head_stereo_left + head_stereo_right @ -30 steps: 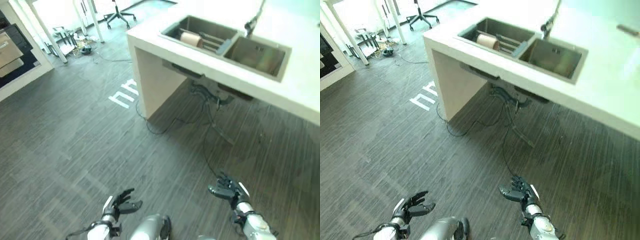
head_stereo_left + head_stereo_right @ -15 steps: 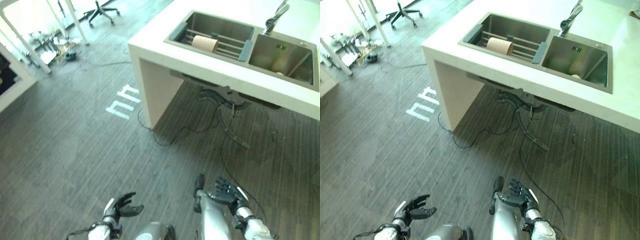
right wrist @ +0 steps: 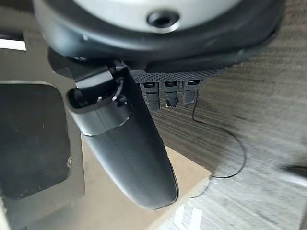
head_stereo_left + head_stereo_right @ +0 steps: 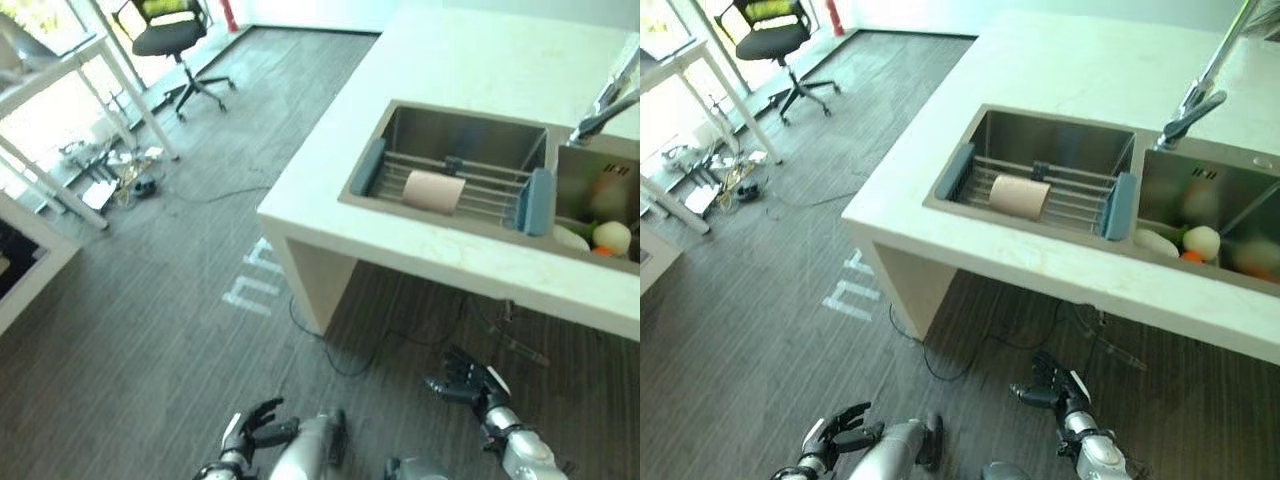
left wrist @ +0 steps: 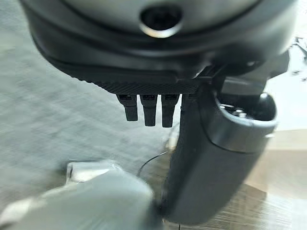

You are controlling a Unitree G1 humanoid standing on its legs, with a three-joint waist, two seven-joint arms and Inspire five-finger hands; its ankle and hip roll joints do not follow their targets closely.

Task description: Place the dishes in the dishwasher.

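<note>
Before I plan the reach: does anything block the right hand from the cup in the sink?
Yes. The right hand hangs low over the floor, below the counter; the cup lies above, on the rack inside the sink.

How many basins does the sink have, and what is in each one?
2. The left basin holds a wire rack with a beige cylinder lying on it. The right basin holds several rounded items; more may be hidden past the view's edge.
</note>
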